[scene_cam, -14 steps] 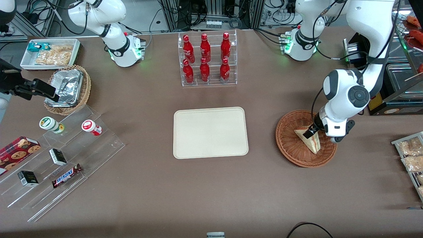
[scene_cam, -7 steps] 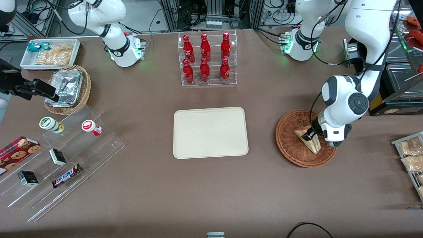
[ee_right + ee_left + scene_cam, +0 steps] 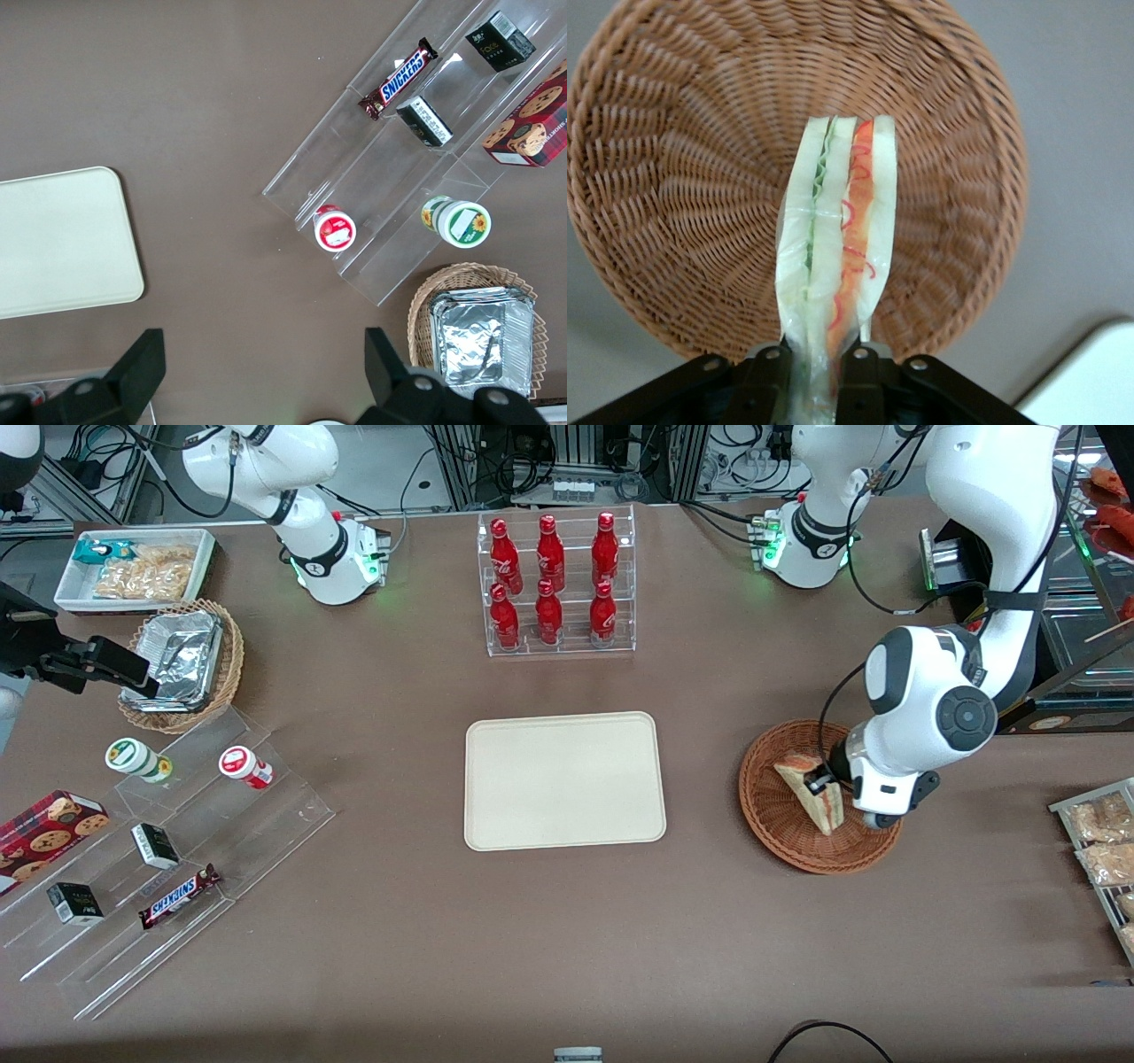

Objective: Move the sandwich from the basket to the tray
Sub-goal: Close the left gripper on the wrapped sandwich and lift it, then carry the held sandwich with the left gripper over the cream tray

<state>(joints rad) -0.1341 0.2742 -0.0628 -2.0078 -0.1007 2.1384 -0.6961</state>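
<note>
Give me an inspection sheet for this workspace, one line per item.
Surface: brown table.
Job's things: sandwich over the basket, pinched at one end; tray bare.
Clutter: red bottles in a clear rack; foil container in a lighter basket; Snickers bar on clear steps.
Grippers: left arm's tool over the basket, shut on the sandwich.
Cables: black cable at the table's near edge.
Surroundings: metal frames past the table.

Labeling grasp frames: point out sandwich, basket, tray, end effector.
sandwich (image 3: 837, 239), left wrist view, cut edge with filling.
basket (image 3: 780, 837), front view, woven rim nearest the camera.
tray (image 3: 564, 779), front view, bare centre.
end effector (image 3: 813, 372), left wrist view, clamped on the sandwich.
</note>
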